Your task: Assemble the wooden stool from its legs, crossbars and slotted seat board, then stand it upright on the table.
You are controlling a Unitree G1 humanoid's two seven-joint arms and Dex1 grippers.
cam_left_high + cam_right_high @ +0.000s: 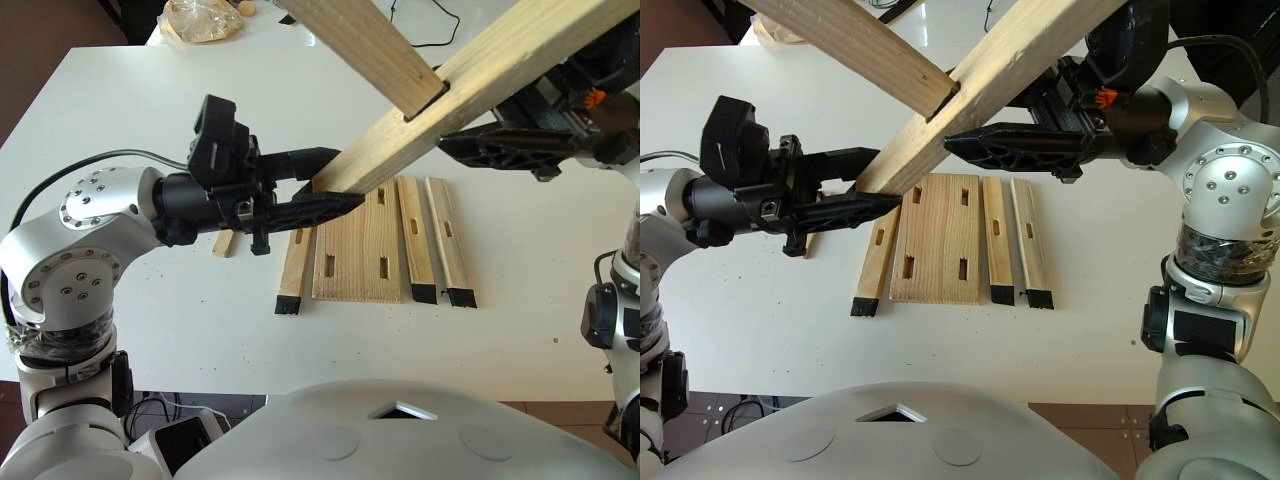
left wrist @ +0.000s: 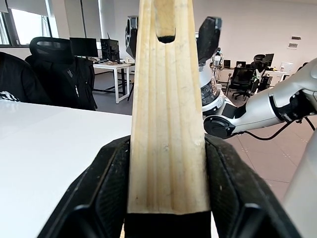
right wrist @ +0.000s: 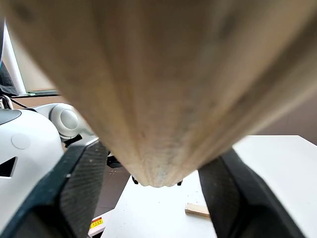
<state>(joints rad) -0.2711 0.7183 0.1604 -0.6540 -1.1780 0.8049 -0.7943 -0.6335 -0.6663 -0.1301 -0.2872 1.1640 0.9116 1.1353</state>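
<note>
1. Nearest the robot, a bare strip of the white table (image 1: 400, 350) runs along its front edge. By the look of it, this is the readiest spot for standing a finished stool.
2. Just beyond it, the slotted seat board (image 1: 365, 240) lies flat. One spare leg (image 1: 298, 270) lies just beside its left edge and two more legs (image 1: 432, 240) lie to its right, black-capped ends toward the robot. A short wooden piece (image 1: 225, 243) pokes out from under the left arm.
3. Above these parts, the left pincer (image 1: 340, 178) is clamped on the low end of the held leg (image 1: 470, 70), which slants up toward the far right. The right pincer (image 1: 965, 138) grips the same leg higher up, its fingers flanking the wood.
4. A crossbar (image 1: 370, 45) sits in the held leg's slot and runs up toward the far left, out past the picture's edge.
5. Judged from this layout, the build is in its early stage: one joint is seated. Three legs, the seat board and any other crossbars have yet to be fitted, and nothing stands upright.
6. The table's left half offers open room. The held leg's low end hangs high over the seat board, but a careless descent could knock the loose parts. At the far edge sit a plastic bag (image 1: 200, 18) and a black cable (image 1: 430, 30), well apart from the work.
</note>
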